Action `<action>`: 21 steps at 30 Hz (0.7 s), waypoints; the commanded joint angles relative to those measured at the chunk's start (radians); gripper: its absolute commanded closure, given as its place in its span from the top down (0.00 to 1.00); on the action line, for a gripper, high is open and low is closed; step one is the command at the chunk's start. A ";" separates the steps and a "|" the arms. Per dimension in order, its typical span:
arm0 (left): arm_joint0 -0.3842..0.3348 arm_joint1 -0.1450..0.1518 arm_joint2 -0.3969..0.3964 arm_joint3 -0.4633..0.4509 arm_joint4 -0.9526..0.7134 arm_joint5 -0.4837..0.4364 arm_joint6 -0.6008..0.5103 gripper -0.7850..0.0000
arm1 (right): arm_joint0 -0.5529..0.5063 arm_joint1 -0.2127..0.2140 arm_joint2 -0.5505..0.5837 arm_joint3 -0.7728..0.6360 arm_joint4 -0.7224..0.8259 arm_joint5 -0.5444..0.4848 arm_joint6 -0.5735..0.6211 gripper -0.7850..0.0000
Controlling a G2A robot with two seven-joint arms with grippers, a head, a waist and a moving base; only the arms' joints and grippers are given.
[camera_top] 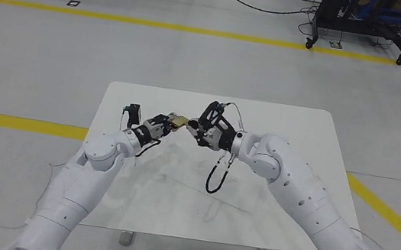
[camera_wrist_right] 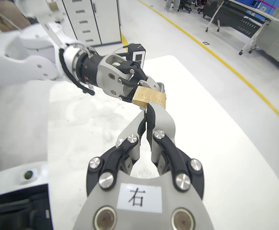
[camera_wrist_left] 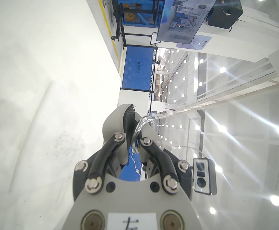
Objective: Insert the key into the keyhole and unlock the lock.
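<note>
Overhead, the left gripper [camera_top: 160, 125] and right gripper [camera_top: 198, 129] met above the table [camera_top: 280, 213], with the brass lock [camera_top: 178, 122] between them. From the left wrist, its fingers [camera_wrist_left: 115, 122] clamped the lock's silver shackle [camera_wrist_left: 142, 127]. From the right wrist, the right gripper was pinched narrow and touched the lock's underside; whether it held a key could not be told.

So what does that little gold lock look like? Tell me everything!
The padlock is a small brass-looking block with faint print and a shiny silver shackle. The left end effector clamps it at the shackle, holding it above the white table. The right end effector, tips shut, touches its bottom edge.
</note>
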State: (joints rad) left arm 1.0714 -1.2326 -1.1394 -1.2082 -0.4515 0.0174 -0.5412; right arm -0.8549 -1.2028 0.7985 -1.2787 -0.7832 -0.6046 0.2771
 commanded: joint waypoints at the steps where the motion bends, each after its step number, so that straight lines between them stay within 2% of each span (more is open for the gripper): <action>1: 0.005 0.000 -0.002 -0.006 0.010 -0.007 0.010 0.00 | 0.005 -0.002 0.009 0.042 0.079 -0.051 0.000 0.00; 5: 0.012 0.000 -0.006 -0.012 0.018 -0.013 0.014 0.00 | 0.018 -0.008 0.010 0.086 0.126 -0.099 0.005 0.00; 9: 0.015 -0.002 -0.010 -0.012 -0.001 -0.006 0.006 0.00 | 0.029 -0.014 0.004 0.096 0.106 -0.113 0.005 0.00; 10: 0.014 -0.003 -0.014 -0.008 -0.021 0.006 -0.003 0.00 | 0.032 -0.015 0.002 0.094 0.094 -0.119 0.007 0.04; 11: 0.011 -0.004 -0.017 -0.005 -0.038 0.015 -0.012 0.00 | 0.033 -0.016 0.000 0.094 0.088 -0.127 0.007 0.38; 12: 0.009 -0.004 -0.021 0.000 -0.055 0.024 -0.019 0.00 | 0.036 -0.017 0.000 0.091 0.082 -0.135 0.004 0.49; 13: 0.007 -0.005 -0.025 0.004 -0.069 0.031 -0.026 0.00 | 0.037 -0.017 0.003 0.089 0.073 -0.140 -0.003 0.77; 14: 0.004 -0.005 -0.027 0.007 -0.075 0.035 -0.030 0.00 | 0.039 -0.015 0.009 0.086 0.060 -0.140 -0.008 0.97; 15: 0.002 -0.005 -0.028 0.009 -0.076 0.037 -0.033 0.00 | 0.038 -0.012 0.020 0.080 0.047 -0.139 -0.017 1.00; 21: -0.006 -0.011 0.009 0.010 -0.028 0.044 -0.036 0.00 | -0.028 0.037 0.183 0.013 -0.044 -0.125 -0.089 1.00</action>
State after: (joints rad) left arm 1.0666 -1.2428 -1.1434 -1.1953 -0.5008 0.0631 -0.5783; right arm -0.8645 -1.1763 0.9405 -1.2523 -0.8121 -0.7414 0.1990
